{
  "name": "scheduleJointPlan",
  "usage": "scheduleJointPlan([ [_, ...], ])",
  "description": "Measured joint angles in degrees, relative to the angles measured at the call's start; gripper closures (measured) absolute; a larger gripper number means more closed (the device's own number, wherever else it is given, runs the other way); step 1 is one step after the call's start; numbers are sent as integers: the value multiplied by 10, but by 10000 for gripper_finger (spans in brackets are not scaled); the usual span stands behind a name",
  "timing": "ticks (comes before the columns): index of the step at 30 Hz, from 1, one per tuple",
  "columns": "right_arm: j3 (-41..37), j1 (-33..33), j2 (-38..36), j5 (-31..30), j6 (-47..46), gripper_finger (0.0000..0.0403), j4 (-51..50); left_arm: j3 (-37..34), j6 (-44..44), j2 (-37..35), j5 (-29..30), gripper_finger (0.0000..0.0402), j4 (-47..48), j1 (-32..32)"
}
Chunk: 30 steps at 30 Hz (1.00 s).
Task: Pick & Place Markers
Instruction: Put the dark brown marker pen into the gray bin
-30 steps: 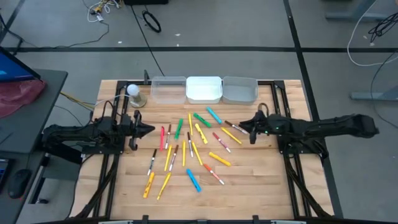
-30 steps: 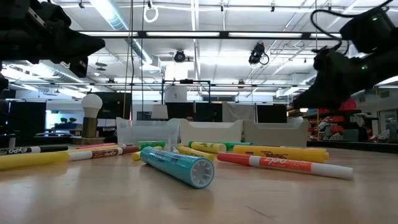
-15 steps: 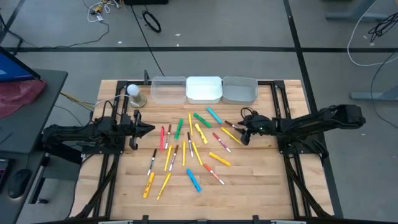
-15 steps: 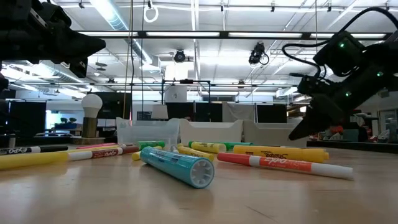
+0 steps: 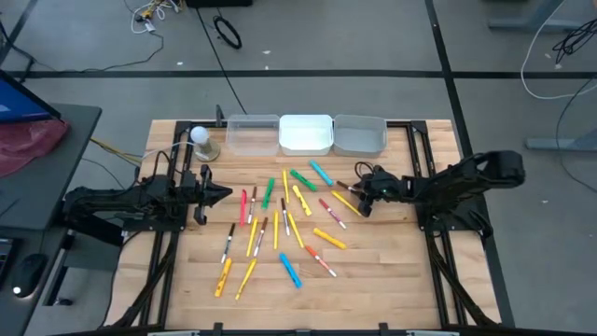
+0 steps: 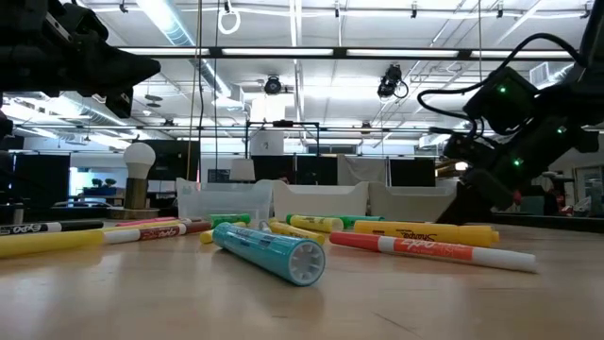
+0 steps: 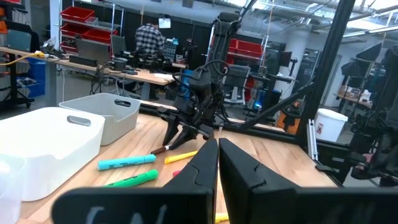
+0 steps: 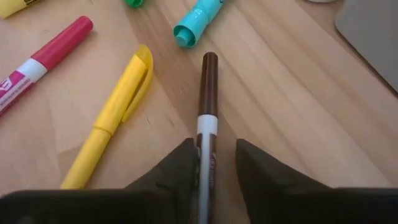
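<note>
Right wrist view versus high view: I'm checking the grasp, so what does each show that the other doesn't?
Only the right wrist view shows the brown-capped marker lying between the right gripper fingers, which flank it without visibly clamping it, with a yellow marker beside it.

Only the high view shows the whole table: three bins, the scattered markers, and the left gripper waiting shut at the left.

Both show the right gripper low over the markers' right edge.

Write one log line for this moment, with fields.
right gripper: jaws around brown marker on table | left gripper: shut, waiting | bins: no markers seen
</note>
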<state>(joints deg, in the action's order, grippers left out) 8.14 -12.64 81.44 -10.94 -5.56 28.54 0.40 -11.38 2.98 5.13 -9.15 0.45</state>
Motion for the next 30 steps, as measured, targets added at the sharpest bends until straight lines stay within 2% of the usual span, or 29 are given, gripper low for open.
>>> scheduleJointPlan([
  [6, 1, -4, 16, -3, 6, 381, 6, 0, 0, 0, 0, 383, 0, 0],
  [14, 3, -6, -9, -26, -2, 378, 21, 0, -3, 0, 0, 383, 0, 0],
  [18, 40, -6, -49, -30, 1, 381, -6, 0, -11, 0, 0, 383, 0, 0],
  [21, 100, -6, -83, -43, 18, 380, -118, 0, -13, 0, 0, 383, 0, 0],
  [25, 222, -13, -118, -89, 56, 380, -305, 0, -15, 0, 0, 383, 0, 0],
  [30, 374, -66, -121, -108, 125, 380, -509, 0, -14, 0, 2, 383, 0, 0],
])
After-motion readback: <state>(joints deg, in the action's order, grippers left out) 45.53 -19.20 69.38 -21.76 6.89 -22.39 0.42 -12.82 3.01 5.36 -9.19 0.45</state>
